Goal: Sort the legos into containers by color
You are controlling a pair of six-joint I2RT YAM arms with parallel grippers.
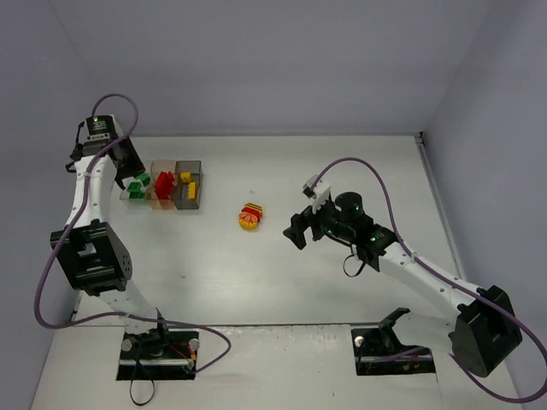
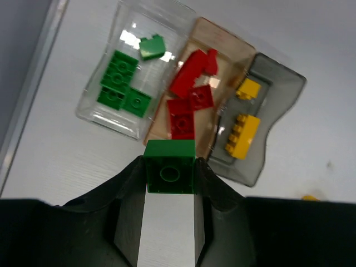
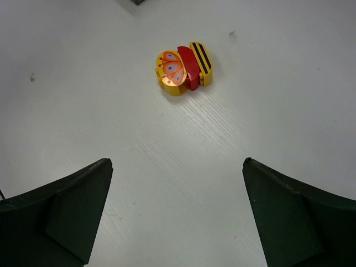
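only left wrist cam shows left fingers (image 2: 129, 192) clamped on a square green plastic brick (image 2: 169, 167); right fingers (image 3: 67, 214) spread wide.

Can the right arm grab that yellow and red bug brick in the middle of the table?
Probably yes. The right gripper is open and faces the yellow and red clump, with only bare table between them.

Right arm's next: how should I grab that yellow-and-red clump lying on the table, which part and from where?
Come straight down with the open right gripper. Close across the clump on its upright sides, not the butterfly print and the black stripes. Those look flattest, while its outline is rounded and would likely slip.
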